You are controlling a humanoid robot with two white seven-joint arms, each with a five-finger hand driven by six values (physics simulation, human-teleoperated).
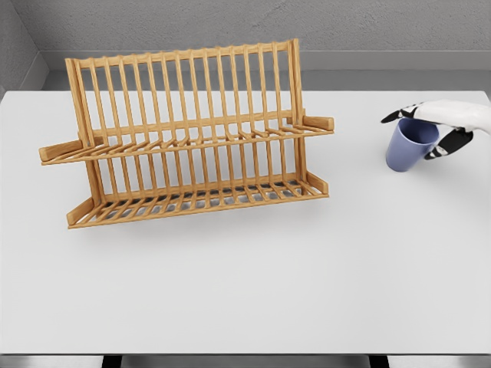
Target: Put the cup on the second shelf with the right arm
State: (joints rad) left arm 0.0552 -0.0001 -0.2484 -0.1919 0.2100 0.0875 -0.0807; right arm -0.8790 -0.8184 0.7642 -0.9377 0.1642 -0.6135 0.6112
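Observation:
A blue cup [410,147] stands upright on the white table [253,284] at the far right. My right hand [421,135] reaches in from the right edge at the cup's rim. Its fingers [400,115] stretch past the far side of the rim and the thumb [449,144] lies along the near right side, both fairly straight and not closed on the cup. The wooden dish rack [188,134] stands at centre left, well apart from the cup. It has an upper slatted shelf [192,139] and a lower slatted shelf [199,201], both bare. My left arm is out of view.
The rack's tall slatted back rises behind both shelves. A grey wall runs behind the table's far edge. Bare table surface lies between the cup and the rack's right end [318,123].

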